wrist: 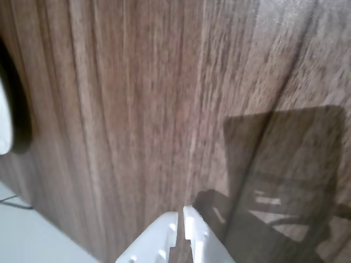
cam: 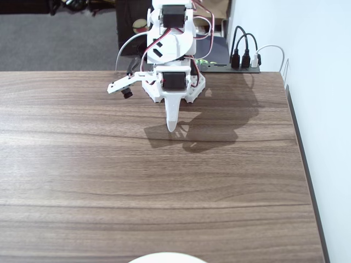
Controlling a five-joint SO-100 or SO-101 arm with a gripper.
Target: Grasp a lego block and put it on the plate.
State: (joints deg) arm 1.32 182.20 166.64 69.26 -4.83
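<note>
My white gripper (cam: 172, 127) hangs over the far middle of the wooden table, pointing down at the bare wood. In the wrist view the gripper (wrist: 180, 211) enters from the bottom edge with its two white fingers almost touching, a thin slit between them and nothing held. The white plate (cam: 164, 257) shows only as a curved sliver at the bottom edge of the fixed view, and as a white rim (wrist: 4, 126) at the left edge of the wrist view. The lego block is out of view in both views.
The wooden table (cam: 109, 181) ends at its right edge (cam: 304, 164) against a pale wall. A black power strip with plugged cables (cam: 241, 63) sits behind the arm's base (cam: 173, 87). The arm casts a dark shadow (cam: 219, 131) to its right.
</note>
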